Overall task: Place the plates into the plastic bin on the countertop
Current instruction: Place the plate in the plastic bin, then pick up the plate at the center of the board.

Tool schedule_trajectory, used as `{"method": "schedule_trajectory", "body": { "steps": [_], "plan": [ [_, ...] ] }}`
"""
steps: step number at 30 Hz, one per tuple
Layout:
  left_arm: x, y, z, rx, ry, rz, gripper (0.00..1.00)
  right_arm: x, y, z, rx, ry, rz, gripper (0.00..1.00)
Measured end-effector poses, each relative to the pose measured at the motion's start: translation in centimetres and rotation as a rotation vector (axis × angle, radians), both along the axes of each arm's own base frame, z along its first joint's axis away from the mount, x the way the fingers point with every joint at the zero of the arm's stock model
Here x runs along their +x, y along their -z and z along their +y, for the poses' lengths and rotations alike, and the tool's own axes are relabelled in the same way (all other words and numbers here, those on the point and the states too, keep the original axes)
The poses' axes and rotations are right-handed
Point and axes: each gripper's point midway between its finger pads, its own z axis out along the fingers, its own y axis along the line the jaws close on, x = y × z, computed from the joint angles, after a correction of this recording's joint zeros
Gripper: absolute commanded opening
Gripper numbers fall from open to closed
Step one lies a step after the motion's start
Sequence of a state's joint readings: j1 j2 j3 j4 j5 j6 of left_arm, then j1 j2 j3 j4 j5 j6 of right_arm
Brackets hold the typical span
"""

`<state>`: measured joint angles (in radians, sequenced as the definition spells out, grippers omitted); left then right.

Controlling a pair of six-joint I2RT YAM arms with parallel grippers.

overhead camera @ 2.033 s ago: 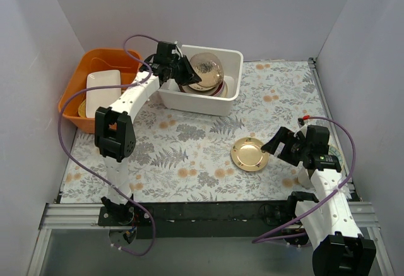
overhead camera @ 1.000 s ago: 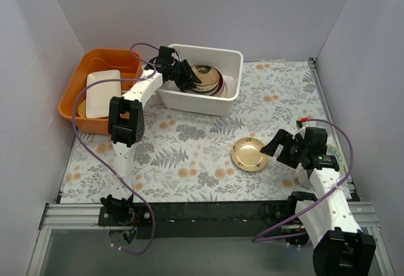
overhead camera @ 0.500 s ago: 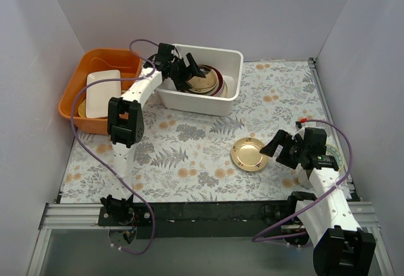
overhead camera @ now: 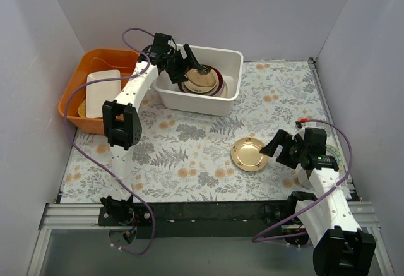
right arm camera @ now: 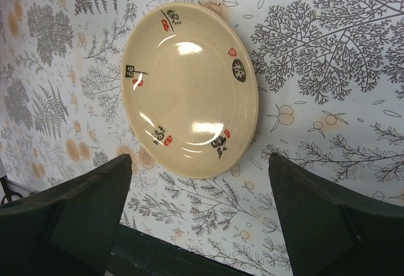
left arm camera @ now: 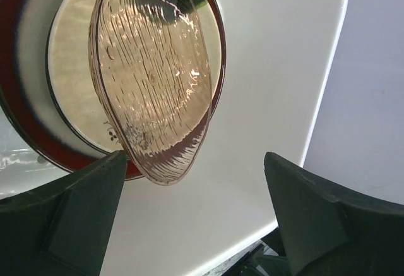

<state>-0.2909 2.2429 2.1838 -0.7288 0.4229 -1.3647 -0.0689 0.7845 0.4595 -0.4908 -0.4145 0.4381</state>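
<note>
A ribbed pink plate (left arm camera: 151, 80) lies tilted on top of the stack inside the plastic bin (overhead camera: 196, 102). Under it are a cream plate (left arm camera: 69, 93) with a dark blue rim and, lower still, a maroon plate (left arm camera: 57, 150). The bin stands at the far side of the countertop (overhead camera: 189, 156), left of centre. The left gripper (overhead camera: 190, 69) hangs over the bin's left half with its jaws spread wide and nothing clamped between them. In the left wrist view the pink plate's lower edge comes close to one fingertip, but contact cannot be judged. Well apart from the bin, a tan plate (right arm camera: 189, 90) with dark characters and small red marks lies flat on the countertop, right of centre toward the near edge. The right gripper (overhead camera: 275, 151) hovers just beside and above it. Its jaws are also wide apart and empty, one finger on either side of the plate's near rim in the wrist view. Left of the bin and a little apart from it stands an orange tub (overhead camera: 71, 102) holding a white rectangular dish (overhead camera: 101, 90).
</note>
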Motion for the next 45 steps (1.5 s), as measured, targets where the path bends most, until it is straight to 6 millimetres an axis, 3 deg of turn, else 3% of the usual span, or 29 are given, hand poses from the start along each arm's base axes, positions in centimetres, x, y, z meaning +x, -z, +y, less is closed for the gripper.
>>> {"method": "schedule_trajectory", "body": {
  "steps": [9,19,25,32,33,39,45],
  "plan": [
    [-0.4,-1.8,1.8,0.069,-0.069,-0.018,0.92,-0.2,1.0,-0.4,-0.013,0.026,0.042,0.94],
    [-2.0,-8.0,2.5,0.046,-0.086,-0.122,0.91,-0.5,1.6,-0.7,-0.021,0.053,0.073,0.89],
    [-3.6,-10.4,2.2,0.026,-0.061,-0.163,0.92,-1.1,2.7,-0.8,-0.024,0.063,0.107,0.87],
    [-7.8,-9.3,0.5,0.041,0.008,-0.135,0.93,-1.6,3.7,-0.8,-0.024,0.071,0.135,0.8],
    [-8.6,-8.9,0.0,0.046,0.023,-0.125,0.93,-1.7,3.9,-0.8,-0.022,0.073,0.139,0.73],
    [-13.1,-6.6,-2.9,0.058,0.116,-0.087,0.91,-2.2,5.2,-0.5,-0.004,0.082,0.168,0.56],
    [-18.2,-4.9,-5.3,0.051,0.205,-0.069,0.89,-1.8,5.7,0.0,0.034,0.08,0.16,0.45]
  ]
}}
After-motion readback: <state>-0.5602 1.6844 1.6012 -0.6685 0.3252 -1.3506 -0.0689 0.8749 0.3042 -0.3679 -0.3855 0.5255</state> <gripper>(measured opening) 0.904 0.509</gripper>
